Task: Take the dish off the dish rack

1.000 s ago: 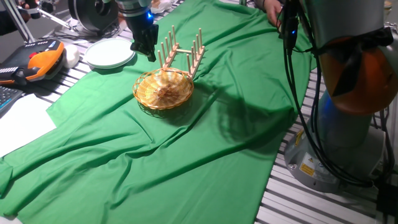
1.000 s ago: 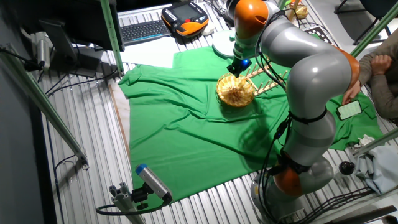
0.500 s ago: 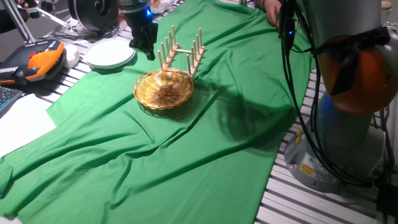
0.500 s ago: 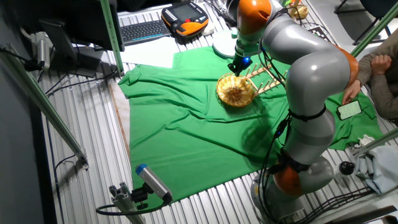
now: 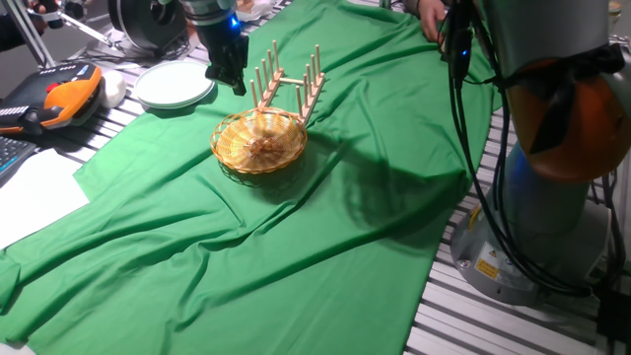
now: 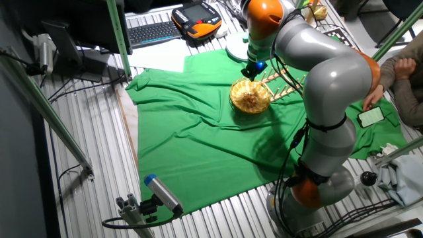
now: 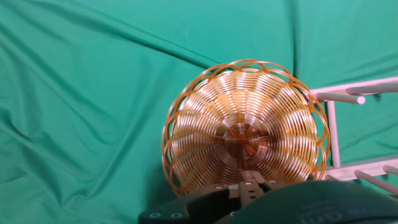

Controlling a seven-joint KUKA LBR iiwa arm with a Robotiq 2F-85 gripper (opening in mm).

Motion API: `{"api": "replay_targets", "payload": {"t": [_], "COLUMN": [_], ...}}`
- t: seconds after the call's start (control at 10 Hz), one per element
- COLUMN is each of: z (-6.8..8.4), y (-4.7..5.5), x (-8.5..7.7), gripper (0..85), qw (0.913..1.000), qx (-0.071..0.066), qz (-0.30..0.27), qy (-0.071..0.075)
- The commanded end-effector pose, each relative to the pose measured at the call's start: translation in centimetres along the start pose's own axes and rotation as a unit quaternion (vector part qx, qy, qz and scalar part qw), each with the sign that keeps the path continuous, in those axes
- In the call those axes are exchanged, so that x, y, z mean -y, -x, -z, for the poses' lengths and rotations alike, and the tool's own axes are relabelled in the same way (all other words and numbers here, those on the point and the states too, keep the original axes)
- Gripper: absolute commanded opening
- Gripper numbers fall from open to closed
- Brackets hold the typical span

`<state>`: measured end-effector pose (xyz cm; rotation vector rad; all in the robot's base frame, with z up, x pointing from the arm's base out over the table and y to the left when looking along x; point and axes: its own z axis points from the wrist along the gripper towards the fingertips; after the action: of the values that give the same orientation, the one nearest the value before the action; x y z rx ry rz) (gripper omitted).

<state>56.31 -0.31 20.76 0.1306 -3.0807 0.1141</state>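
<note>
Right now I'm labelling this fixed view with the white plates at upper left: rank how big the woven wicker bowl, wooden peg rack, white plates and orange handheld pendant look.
1. Golden woven wicker bowl
2. Stacked white plates, close to the bowl; they sit farther back, so unsure
3. Light wooden peg rack
4. Orange handheld pendant, partly cut off

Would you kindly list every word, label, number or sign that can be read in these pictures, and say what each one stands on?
No text can be read in any view.
Yellow sticker on the robot base: too small to read.
Orange handheld controller: any markings blurred.
Keyboard: keys too small to read.
Wicker bowl, wooden rack, white plates, green cloth: no lettering seen.
</note>
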Motion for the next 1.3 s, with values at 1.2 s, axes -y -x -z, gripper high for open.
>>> {"api": "replay_targets", "payload": {"t": [1.2], "z": [-0.3], "y": [-1.0], "x": [-0.5], "gripper": [0.0], "qw": [1.0000], "qx": [0.001], "qz": [0.002], "qy": [0.000]}}
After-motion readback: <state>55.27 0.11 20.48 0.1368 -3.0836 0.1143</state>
